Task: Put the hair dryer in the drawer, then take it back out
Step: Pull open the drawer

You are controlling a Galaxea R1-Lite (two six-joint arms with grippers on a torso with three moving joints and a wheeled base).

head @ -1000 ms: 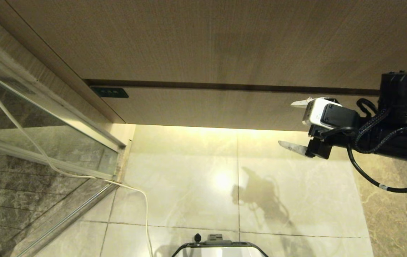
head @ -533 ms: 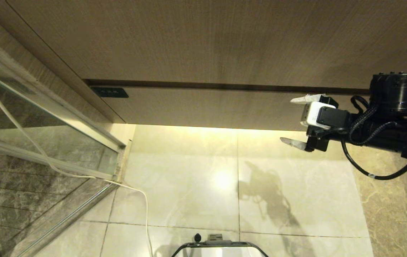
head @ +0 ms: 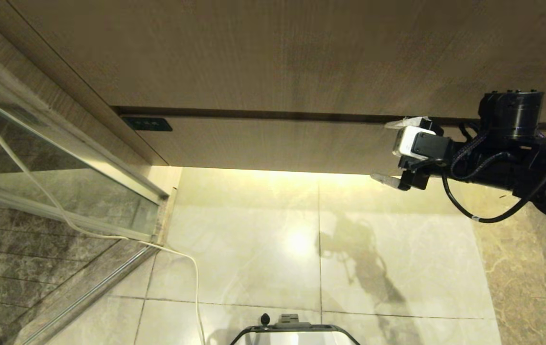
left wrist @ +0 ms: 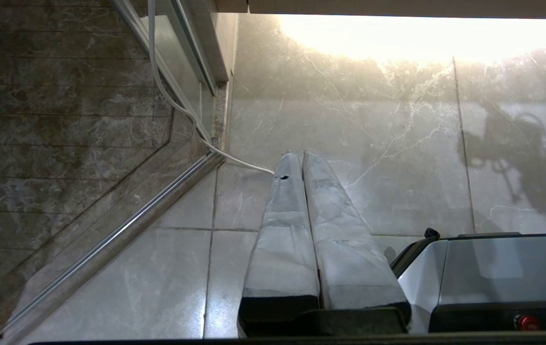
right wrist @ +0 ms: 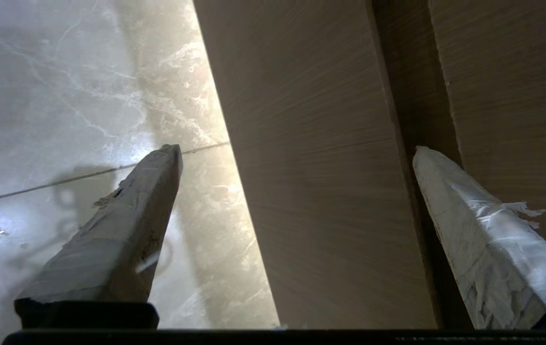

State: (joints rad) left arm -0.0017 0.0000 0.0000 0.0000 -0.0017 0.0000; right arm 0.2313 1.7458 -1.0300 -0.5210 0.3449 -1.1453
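Your right gripper (head: pixel 385 152) has its fingers (right wrist: pixel 474 225) spread wide, straddling the closed drawer (head: pixel 273 143): one tip at the dark gap along its top edge, the other below its bottom edge. Hook that top edge; the front looks stiff, smooth and handleless, so it may slip. The hair dryer isn't visible. Your left gripper (left wrist: pixel 297 158), fingers pressed together, hangs well clear of the drawer.

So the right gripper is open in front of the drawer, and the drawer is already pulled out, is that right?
Not quite: the drawer is shut, its front flush under the upper panel, as the head view shows. The right gripper is indeed open in front of it, one finger at the gap above the front.
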